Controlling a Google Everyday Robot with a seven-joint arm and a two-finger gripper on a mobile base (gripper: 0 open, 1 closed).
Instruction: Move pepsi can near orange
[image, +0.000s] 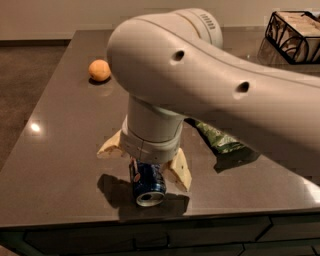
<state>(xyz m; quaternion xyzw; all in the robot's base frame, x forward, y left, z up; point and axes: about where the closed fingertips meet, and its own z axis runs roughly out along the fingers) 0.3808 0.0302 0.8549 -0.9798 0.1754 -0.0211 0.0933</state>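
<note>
While the dark, glossy desk (65, 165) takes up most of the scene, the robot's thick white arm (200, 75) comes in from the right and sweeps across it, hiding much of the middle of the surface. Its round wrist section points straight down over the near part of the desk.

Off in the far right corner stands a black wire basket (292, 32) with pale contents. A green and white snack bag (222, 142) lies flat on the desk to the right of the wrist, partly covered by the arm.

At the bottom of the wrist, the gripper (144, 169) hangs just above the desk. Its pale yellow jaws are spread wide, one out to the left and one to the right, and they are not clamped on anything.

The pepsi can (147, 182) lies on its side between those jaws, directly below the wrist, with one silver end facing the desk's near edge. The right jaw is just beside it, and the left jaw stands a little apart.

The orange (99, 70) sits on the far left part of the desk, well apart from the can.
</note>
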